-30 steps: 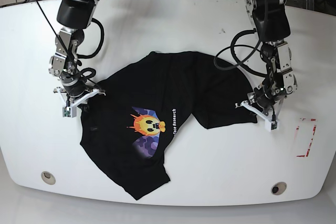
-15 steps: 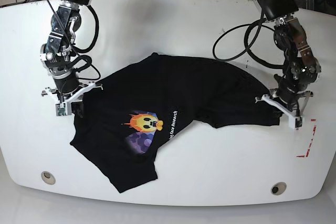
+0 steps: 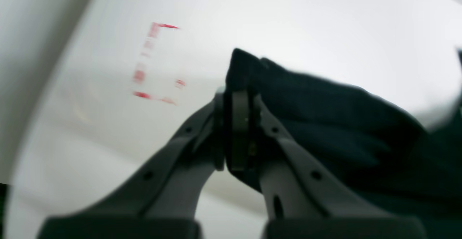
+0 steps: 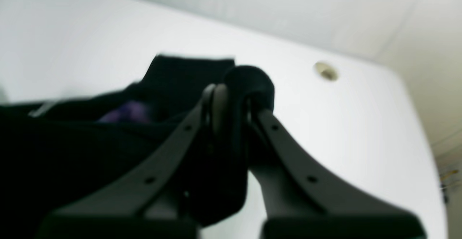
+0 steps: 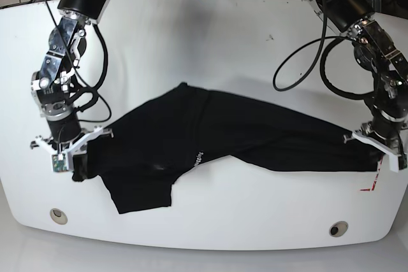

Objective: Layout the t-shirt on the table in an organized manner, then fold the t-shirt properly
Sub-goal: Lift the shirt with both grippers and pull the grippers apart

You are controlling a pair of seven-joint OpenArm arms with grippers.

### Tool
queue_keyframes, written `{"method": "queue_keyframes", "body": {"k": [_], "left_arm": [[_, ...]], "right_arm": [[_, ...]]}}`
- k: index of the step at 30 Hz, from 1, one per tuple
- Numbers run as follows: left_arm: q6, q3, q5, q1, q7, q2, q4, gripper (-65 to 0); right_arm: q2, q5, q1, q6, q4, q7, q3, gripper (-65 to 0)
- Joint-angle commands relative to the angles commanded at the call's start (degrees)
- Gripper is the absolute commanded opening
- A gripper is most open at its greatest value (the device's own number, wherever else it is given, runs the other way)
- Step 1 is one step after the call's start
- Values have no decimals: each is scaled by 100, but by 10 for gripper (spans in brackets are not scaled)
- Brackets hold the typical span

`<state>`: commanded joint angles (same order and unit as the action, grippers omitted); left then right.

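Observation:
The black t-shirt (image 5: 248, 130) hangs stretched in a long band between my two grippers over the white table (image 5: 210, 36). Only a bit of its white text (image 5: 197, 157) shows; the face graphic is hidden in the folds. My left gripper (image 5: 377, 150), at the right of the base view, is shut on one end of the t-shirt (image 3: 325, 109); its fingertips (image 3: 236, 98) pinch the cloth. My right gripper (image 5: 73, 157), at the left of the base view, is shut on the other end (image 4: 249, 80). A blurred purple patch (image 4: 126, 111) shows in the right wrist view.
A red-marked patch (image 5: 371, 183) lies on the table just below my left gripper; it also shows in the left wrist view (image 3: 155, 62). Round grey holes sit near the front edge at left (image 5: 58, 215) and right (image 5: 338, 229). Cables trail behind both arms.
Both grippers have moved outward and toward the front edge, pulling the t-shirt from a loose spread into a taut band. The face graphic has folded out of sight.

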<state>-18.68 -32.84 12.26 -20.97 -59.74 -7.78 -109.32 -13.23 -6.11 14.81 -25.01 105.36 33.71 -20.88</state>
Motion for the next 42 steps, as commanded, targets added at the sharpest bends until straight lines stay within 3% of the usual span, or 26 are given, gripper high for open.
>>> {"method": "queue_keyframes", "body": {"k": [5,14,20,27,33,42], "left_arm": [[9,9,-35,-765,-158,-18,9,-647],[18,18,-18,-2233,-703,-378,9,-647],[18,246,-9,-3147,-870,-642,9,-647],[18,598,-9,-3763,-888,-949,9,-647],[18,651,-9,-3596,-888,-1011,9,-647],[-18,545,18,-2391,-888,-976,-44,-647]], "right_arm": [[-105,26,738,0,-264,18,18,-650],[-475,-18,2048,-9,-519,334,422,-650],[-536,-18,2989,-9,-519,492,730,-648],[-536,35,3754,-299,-431,826,914,-648],[-519,44,3543,-440,-202,1064,888,-648],[-492,-9,1811,-448,484,1064,475,-648]]}}
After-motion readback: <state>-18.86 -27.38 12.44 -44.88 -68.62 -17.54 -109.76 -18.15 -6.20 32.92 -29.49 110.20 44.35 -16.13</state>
